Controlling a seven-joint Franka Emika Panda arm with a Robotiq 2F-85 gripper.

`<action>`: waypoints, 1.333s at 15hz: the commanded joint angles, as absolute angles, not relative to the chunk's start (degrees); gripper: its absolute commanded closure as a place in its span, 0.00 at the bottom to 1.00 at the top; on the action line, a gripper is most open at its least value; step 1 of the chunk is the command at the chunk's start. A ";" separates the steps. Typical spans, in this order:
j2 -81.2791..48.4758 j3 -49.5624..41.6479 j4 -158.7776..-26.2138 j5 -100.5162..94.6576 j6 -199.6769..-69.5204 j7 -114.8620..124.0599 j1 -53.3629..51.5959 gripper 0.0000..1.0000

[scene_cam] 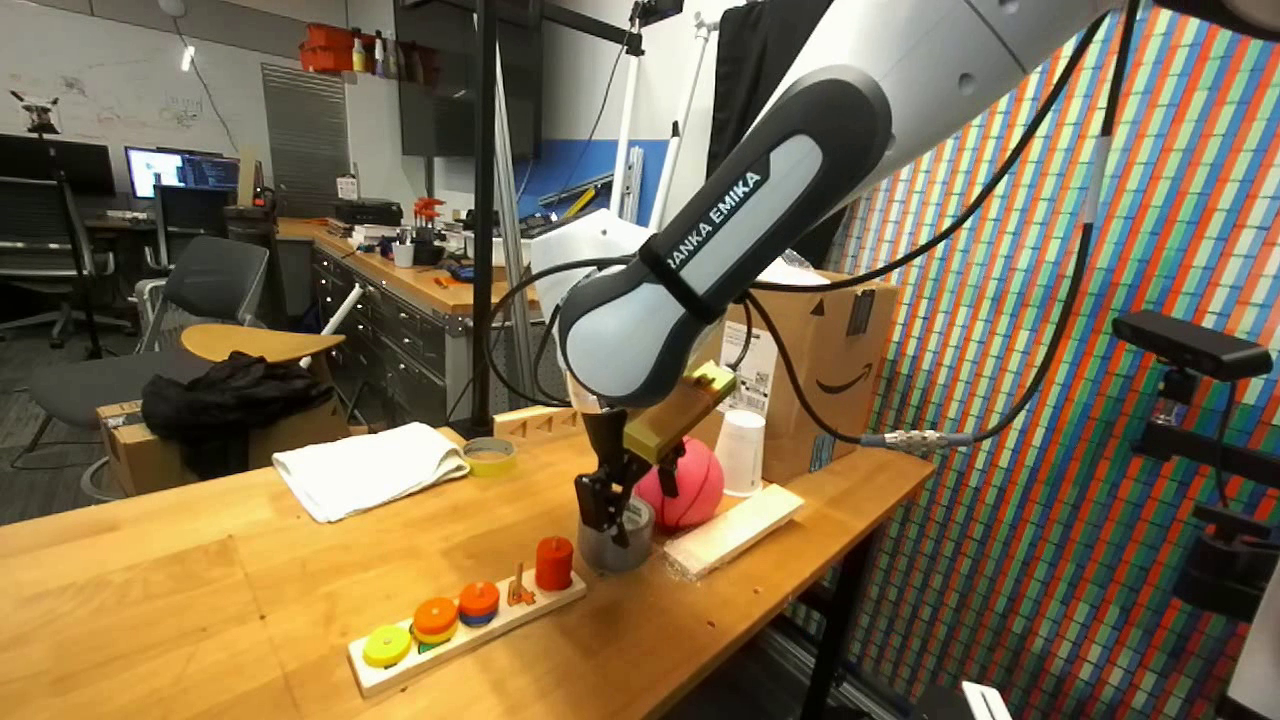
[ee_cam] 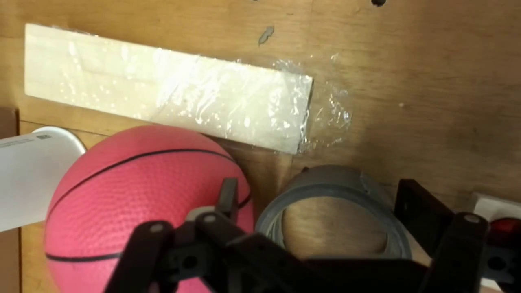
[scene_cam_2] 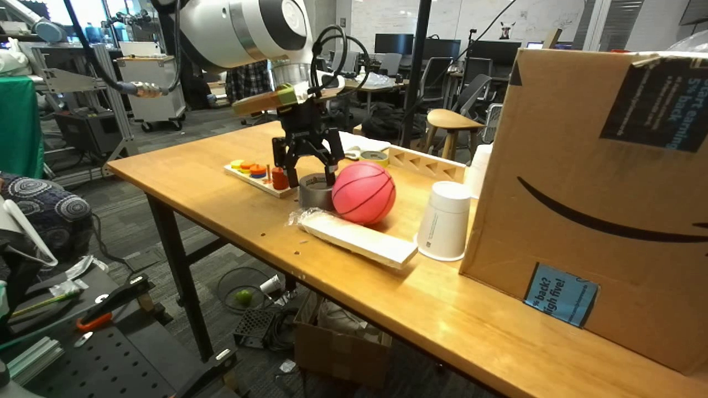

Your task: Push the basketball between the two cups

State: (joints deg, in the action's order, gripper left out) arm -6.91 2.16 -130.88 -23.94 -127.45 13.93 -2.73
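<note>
Sitting just beside the basketball (scene_cam_2: pixel 364 192), a grey tape roll (scene_cam_2: pixel 315 198) takes up the space to its left in an exterior view. A plank (ee_cam: pixel 163 89) in clear film lies along the near side of the basketball and crosses the upper left of the wrist view. An inverted paper cup (scene_cam_2: pixel 444 221) stands to the right of the basketball, near a cardboard box (scene_cam_2: pixel 586 182) at the frame's right side; a second cup (scene_cam_2: pixel 478 171) appears to stand behind, mostly hidden by the box. The basketball is at frame centre, left of both cups. In an exterior view, a peg board (scene_cam: pixel 455 642) with coloured rings (scene_cam: pixel 435 612) lies at lower centre; a white cloth (scene_cam: pixel 370 470) and a yellow tape roll (scene_cam: pixel 490 469) lie higher up.

These items rest on a wooden table (scene_cam: pixel 150 600). The upper left of the frame shows a grey chair (scene_cam: pixel 218 283), drawers (scene_cam: pixel 385 330) and a whiteboard (scene_cam: pixel 100 100); a multicoloured wall (scene_cam: pixel 960 340) fills the right.

The arm (scene_cam: pixel 740 220) enters from the upper right and slopes down to the gripper (scene_cam_2: pixel 311 179), which points at the table. The jaws are spread apart; in the wrist view, the grey tape roll lies between the fingers (ee_cam: pixel 421 215), and one finger overlaps the basketball's right side.
</note>
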 commanded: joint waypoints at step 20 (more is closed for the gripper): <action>1.73 5.29 -129.24 -29.06 -116.17 17.08 -5.08 0.00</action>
